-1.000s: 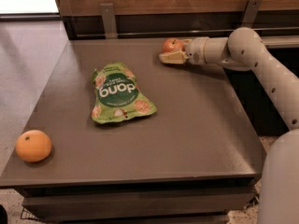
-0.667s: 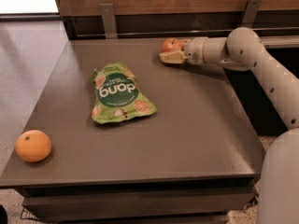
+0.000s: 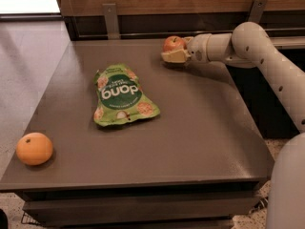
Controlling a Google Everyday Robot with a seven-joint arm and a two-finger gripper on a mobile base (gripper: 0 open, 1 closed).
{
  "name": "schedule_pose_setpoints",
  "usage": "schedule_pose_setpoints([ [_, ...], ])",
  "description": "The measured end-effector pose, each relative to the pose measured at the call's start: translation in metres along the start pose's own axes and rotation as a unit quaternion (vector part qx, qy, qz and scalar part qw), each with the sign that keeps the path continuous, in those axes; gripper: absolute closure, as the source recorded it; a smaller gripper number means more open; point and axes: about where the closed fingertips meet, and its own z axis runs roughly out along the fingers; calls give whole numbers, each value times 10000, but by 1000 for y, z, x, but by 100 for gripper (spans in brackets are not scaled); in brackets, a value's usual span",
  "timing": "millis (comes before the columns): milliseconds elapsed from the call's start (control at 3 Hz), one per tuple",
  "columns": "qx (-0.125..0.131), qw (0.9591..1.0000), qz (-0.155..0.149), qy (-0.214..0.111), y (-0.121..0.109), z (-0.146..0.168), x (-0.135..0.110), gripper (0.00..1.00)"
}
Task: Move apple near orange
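gripper (image 3: 175, 50) holding apple (image 3: 173, 42), far edge, orange (image 3: 34, 148) front-left corner

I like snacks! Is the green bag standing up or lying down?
Lying down: the green bag is flat on the table, printed side up. The claw is at the back, by the apple.

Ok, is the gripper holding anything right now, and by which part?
The gripper, at the far edge of the table, appears to hold the apple around its lower sides.

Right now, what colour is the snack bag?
The bag is green, camera view; hand at the apple.
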Motion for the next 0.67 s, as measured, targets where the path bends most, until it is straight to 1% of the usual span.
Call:
schedule_pose_setpoints([
  [333, 74, 9998, -185, 30, 18, -32, -27, 100],
  [667, -66, 9997, -253, -1, 53, -64, -46, 100],
])
